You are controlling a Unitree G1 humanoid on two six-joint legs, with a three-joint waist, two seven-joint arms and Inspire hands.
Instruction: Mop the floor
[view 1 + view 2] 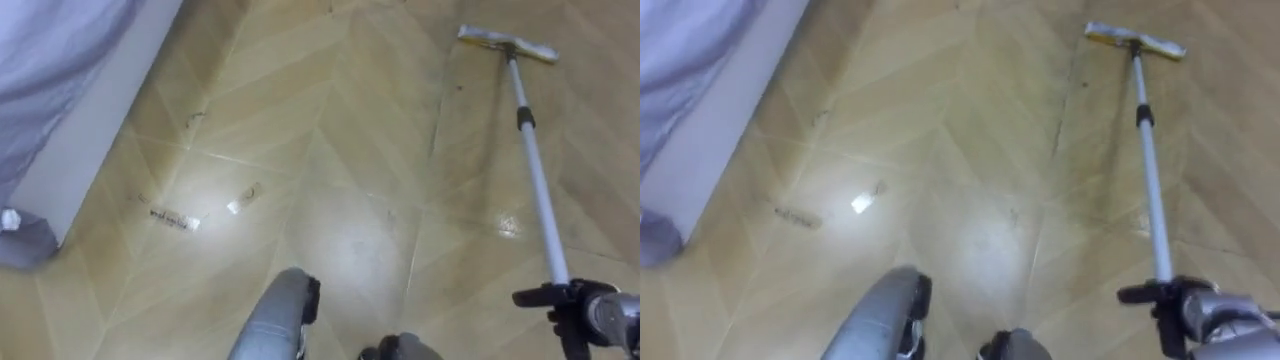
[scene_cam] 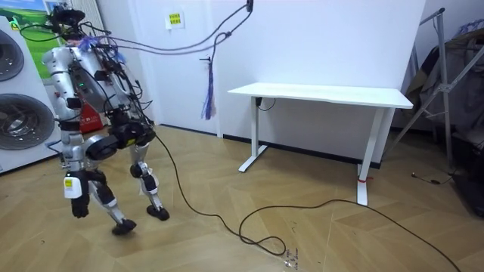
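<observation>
Nearest the head camera, at the lower right, the right hand (image 1: 588, 312) has its dark fingers curled round the bottom end of the mop (image 1: 535, 170), gripping its pole. From there the silver pole slants up and slightly left across the wooden floor (image 1: 350, 130) to the flat mop head (image 1: 507, 43), which lies on the boards at the upper right. Two small scraps (image 1: 243, 198) lie on the floor left of centre, near a white panel (image 1: 95, 130) draped with pale lilac cloth (image 1: 50, 50). In the room view the robot stands with bent knees beside stacked washing machines (image 2: 19, 98), well apart from a white table (image 2: 325, 94)
</observation>
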